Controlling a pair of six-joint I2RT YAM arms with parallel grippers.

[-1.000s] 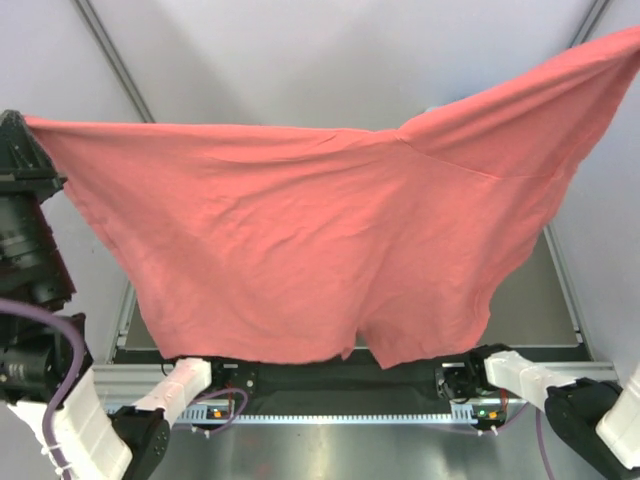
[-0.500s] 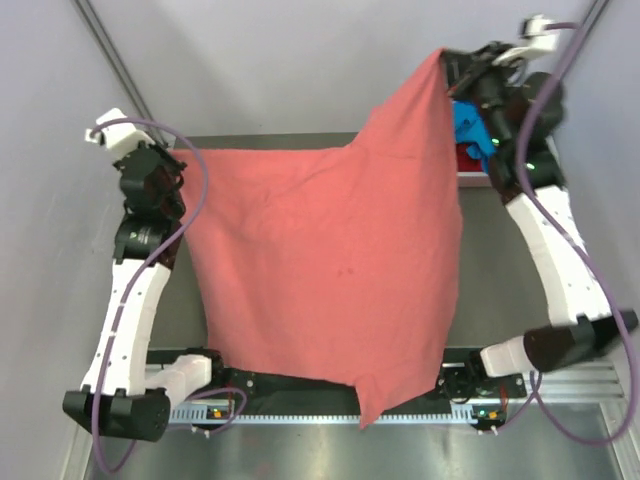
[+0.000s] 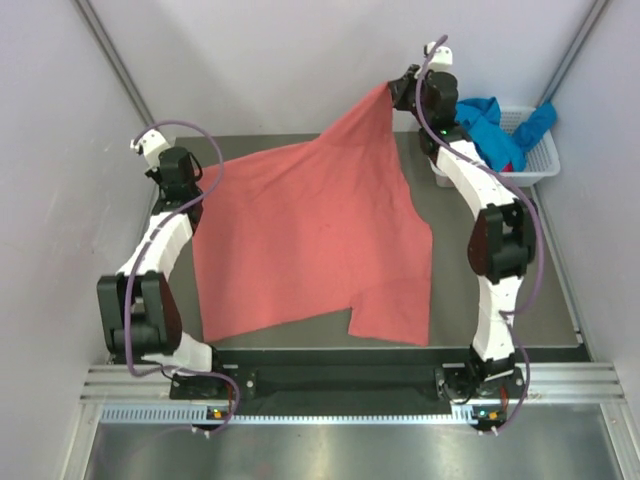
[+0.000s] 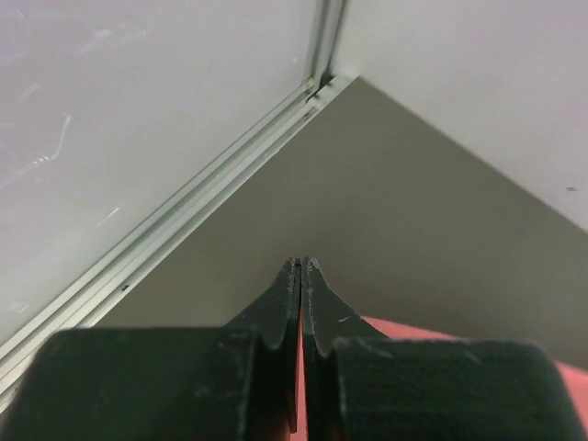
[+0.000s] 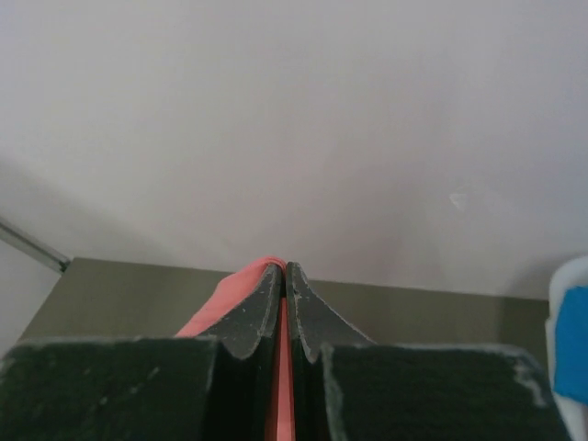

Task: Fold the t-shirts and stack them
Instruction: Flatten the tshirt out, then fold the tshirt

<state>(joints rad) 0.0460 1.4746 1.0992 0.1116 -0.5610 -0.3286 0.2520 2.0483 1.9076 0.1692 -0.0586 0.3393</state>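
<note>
while left fingers, right fingers pinch corners, salmon-pink t-shirt drapes between.

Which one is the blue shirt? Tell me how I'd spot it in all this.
Start at the grey table and look to its far right corner, where a white slotted basket sits. The bright blue shirt is bunched up in it, spilling over the rim. It is the only blue thing there; the salmon-pink shirt is stretched out over the table instead.
</note>
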